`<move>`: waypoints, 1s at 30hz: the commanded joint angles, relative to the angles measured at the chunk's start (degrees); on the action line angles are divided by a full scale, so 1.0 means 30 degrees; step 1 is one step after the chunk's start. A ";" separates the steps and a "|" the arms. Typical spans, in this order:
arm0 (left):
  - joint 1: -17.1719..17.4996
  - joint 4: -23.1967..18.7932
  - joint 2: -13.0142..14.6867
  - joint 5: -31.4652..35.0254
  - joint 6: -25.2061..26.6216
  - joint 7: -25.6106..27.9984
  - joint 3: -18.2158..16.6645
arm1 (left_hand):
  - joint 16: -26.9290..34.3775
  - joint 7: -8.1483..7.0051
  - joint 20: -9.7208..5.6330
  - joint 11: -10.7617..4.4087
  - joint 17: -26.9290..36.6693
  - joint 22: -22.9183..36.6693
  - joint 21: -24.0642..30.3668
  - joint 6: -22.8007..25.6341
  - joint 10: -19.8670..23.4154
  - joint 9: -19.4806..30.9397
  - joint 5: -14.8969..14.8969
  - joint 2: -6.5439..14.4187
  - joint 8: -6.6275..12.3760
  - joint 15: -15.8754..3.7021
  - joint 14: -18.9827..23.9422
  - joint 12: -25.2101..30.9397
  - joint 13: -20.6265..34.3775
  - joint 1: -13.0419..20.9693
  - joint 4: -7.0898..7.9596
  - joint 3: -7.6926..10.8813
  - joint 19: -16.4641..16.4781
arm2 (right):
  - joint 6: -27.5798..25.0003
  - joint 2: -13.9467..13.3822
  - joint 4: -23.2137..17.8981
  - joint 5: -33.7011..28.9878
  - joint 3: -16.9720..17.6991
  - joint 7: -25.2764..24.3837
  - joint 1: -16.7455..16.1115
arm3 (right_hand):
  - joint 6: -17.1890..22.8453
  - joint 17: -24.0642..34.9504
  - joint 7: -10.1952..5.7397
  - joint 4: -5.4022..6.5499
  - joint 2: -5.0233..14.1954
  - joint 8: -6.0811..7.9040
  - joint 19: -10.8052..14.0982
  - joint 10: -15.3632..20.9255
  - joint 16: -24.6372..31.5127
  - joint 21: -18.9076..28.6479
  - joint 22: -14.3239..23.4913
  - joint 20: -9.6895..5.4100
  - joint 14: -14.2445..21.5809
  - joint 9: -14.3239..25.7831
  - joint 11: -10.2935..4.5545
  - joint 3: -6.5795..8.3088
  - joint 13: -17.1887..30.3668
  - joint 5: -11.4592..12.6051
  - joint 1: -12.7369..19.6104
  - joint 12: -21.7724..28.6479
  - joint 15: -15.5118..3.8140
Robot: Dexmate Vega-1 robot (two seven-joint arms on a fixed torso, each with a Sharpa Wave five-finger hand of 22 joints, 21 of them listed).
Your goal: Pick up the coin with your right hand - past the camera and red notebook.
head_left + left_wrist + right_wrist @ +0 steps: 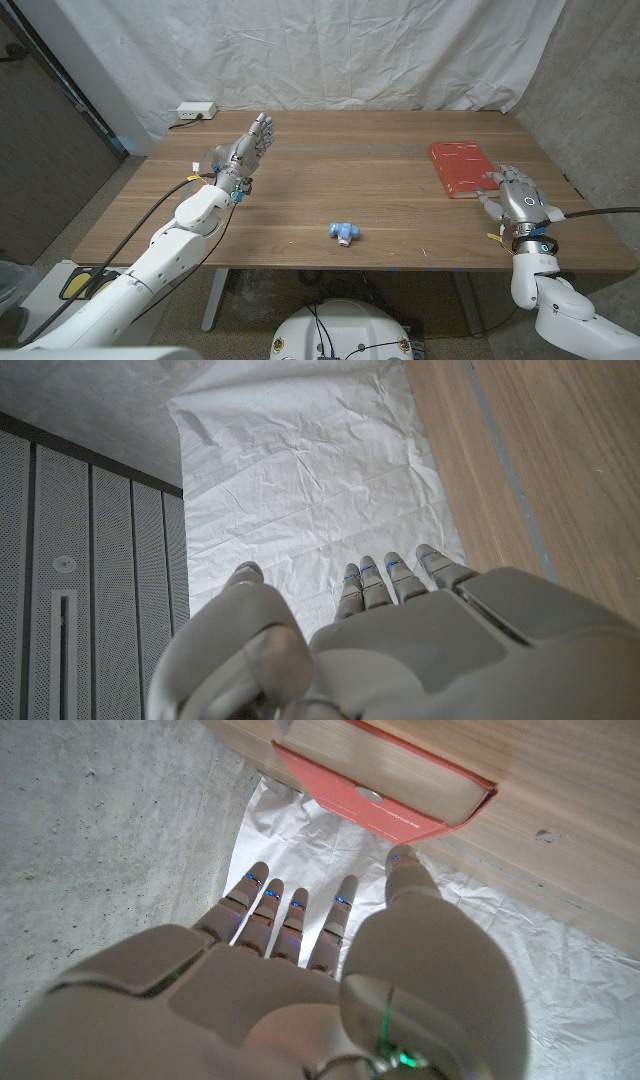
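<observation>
Red notebook (459,167) nr table's (330,190) rt edge, beside spread, empty rt hand (517,201).

The table (380,190) spans the middle of the head view, with a hanging sheet (300,50) behind it across the upper frame. A notebook (458,167) lies at the right of the tabletop, and the right hand (518,205) sits just below and right of it (whether they touch is unclear). A small camera (344,232) lies at lower centre. The left hand (245,152) is at upper left, with a power strip (196,110) above it at the table's far edge.
</observation>
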 commanded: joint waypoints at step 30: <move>-0.0024 -0.0348 -0.0039 0.0225 0.0138 0.0288 0.0091 | -0.0028 0.0064 -0.0472 -0.0128 0.0086 0.0060 -0.0050 0.0138 0.0038 0.0116 -0.0107 0.0174 -0.0028 -0.0076 -0.0075 -0.0049 0.0114 0.0063 0.0020 -0.0262 -0.0231 | -0.0661 -0.0684 0.1702 -0.0145 -0.2197 -0.0135 0.1850 | -0.2664 0.0222 0.0399 -0.0075 0.0127 0.0932 -0.0218 -0.1637 0.0074 0.0250 0.0240 -0.0021 -0.0430 0.2077 0.0401 -0.0498 0.0709 0.0655 0.0163 -0.0225 -0.0484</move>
